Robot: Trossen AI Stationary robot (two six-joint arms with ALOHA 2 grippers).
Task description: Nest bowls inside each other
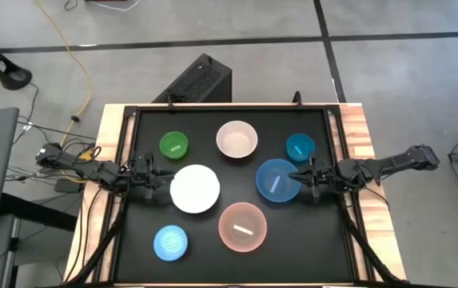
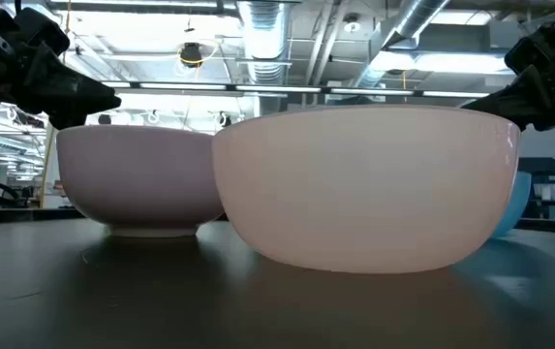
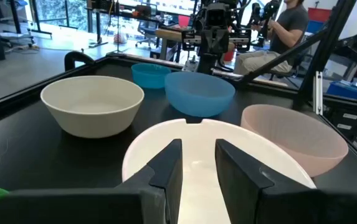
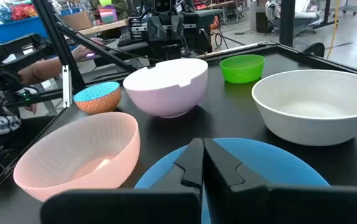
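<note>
Seven bowls stand apart on their bases on the black table: green (image 1: 173, 145), cream (image 1: 236, 138) and teal (image 1: 300, 147) at the far side, white (image 1: 194, 189) and blue (image 1: 277, 180) in the middle, pink (image 1: 242, 226) and light blue (image 1: 170, 242) near the front. My left gripper (image 3: 198, 168) is open just above the white bowl's left rim (image 3: 166, 134). My right gripper (image 4: 202, 162) is shut, its fingers together over the blue bowl's right rim (image 4: 166, 168). In the low view both grippers (image 2: 103, 97) (image 2: 495, 97) stay above the bowls.
A raised black frame (image 1: 334, 144) borders the table, with wooden side rails outside it. A dark box (image 1: 201, 80) stands beyond the far edge, and cables lie at the left. A seated person (image 3: 284, 31) shows in the room behind.
</note>
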